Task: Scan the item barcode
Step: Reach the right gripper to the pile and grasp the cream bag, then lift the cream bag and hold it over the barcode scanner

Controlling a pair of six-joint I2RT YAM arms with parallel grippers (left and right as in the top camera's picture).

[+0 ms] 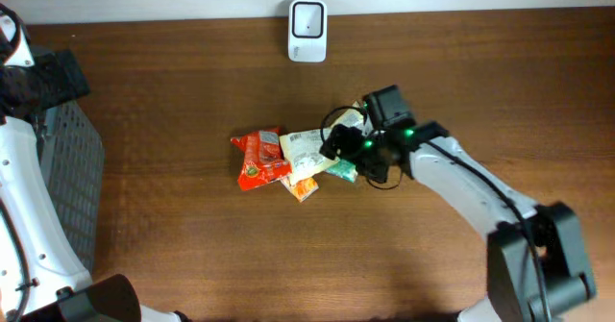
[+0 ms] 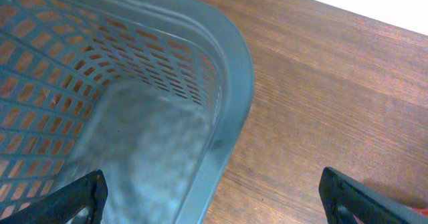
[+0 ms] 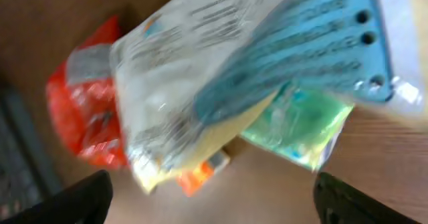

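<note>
At the left edge of the overhead frame, our left claw (image 2: 214, 192) hangs over the grey perforated plastic basket (image 1: 75, 163), fingers wide apart and empty. At frame centre, on the brown wooden table (image 1: 173, 255), lies a pile: a red foil packet (image 1: 258, 159), the clear plastic packet with a printed label (image 1: 306, 149) and a green packet (image 1: 342, 171). Our right claw (image 1: 351, 145) sits over the pile's right side, jaws apart, clamping nothing that we can see. The white box-shaped scanner (image 1: 307, 17) stands at upper centre, well apart. We judge the task barely begun: gripping, lifting and presenting the barcode all remain.
</note>
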